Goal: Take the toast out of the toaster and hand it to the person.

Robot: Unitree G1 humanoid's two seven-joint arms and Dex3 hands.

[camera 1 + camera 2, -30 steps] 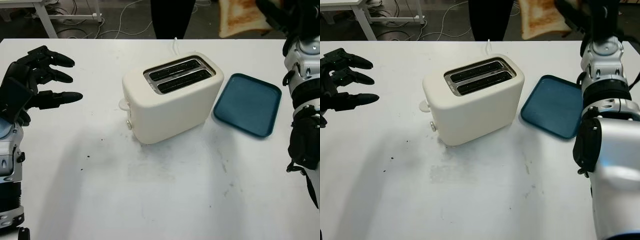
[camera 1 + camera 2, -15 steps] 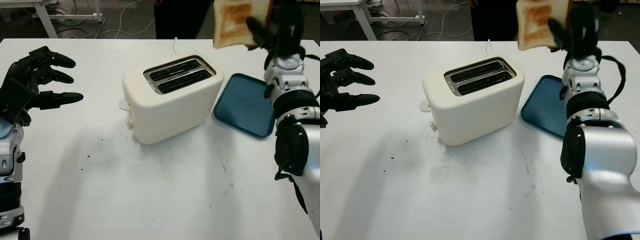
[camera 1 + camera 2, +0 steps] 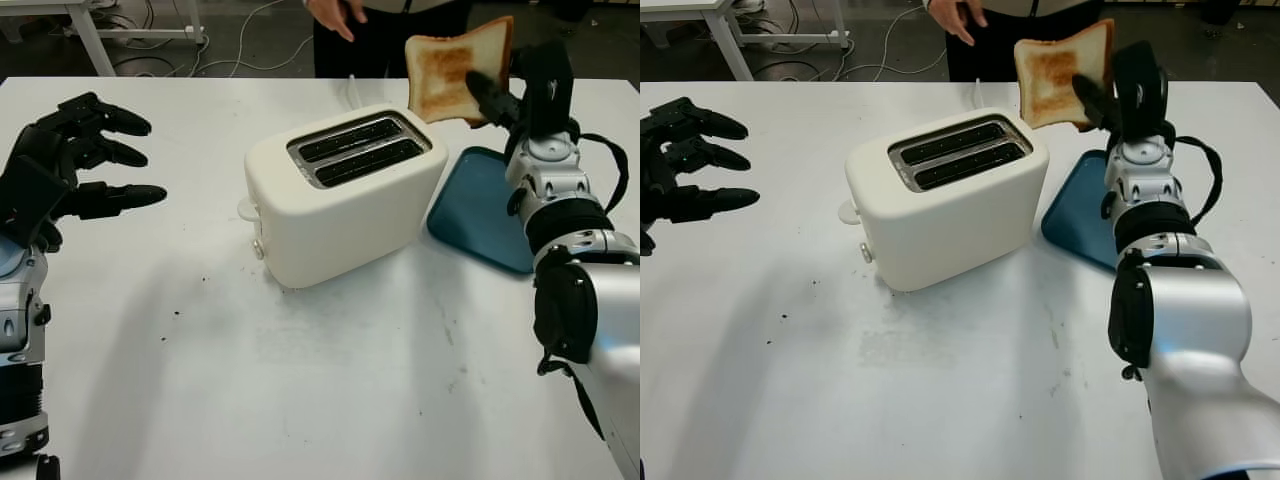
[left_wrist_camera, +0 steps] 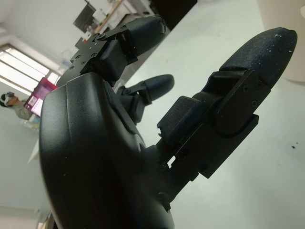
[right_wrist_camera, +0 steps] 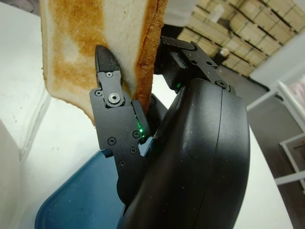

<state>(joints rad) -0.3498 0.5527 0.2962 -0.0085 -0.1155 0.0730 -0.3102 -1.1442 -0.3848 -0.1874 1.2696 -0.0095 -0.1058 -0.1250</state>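
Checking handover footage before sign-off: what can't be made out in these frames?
- Person: head views cut them off at the top edge; one hand shows.
- Toaster slots: dark inside, contents cannot be told.
- Tray: right arm covers its far side.
- Toast: right hand fingers hide the gripped edge.
- Left hand, open: its shell blocks the left wrist view.

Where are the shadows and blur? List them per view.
Left eye view: soft shadow on the table beside the toaster. Right wrist view: toast in the right robot hand sharp, boxes behind blurred. Left wrist view: left robot hand sharp, background soft.
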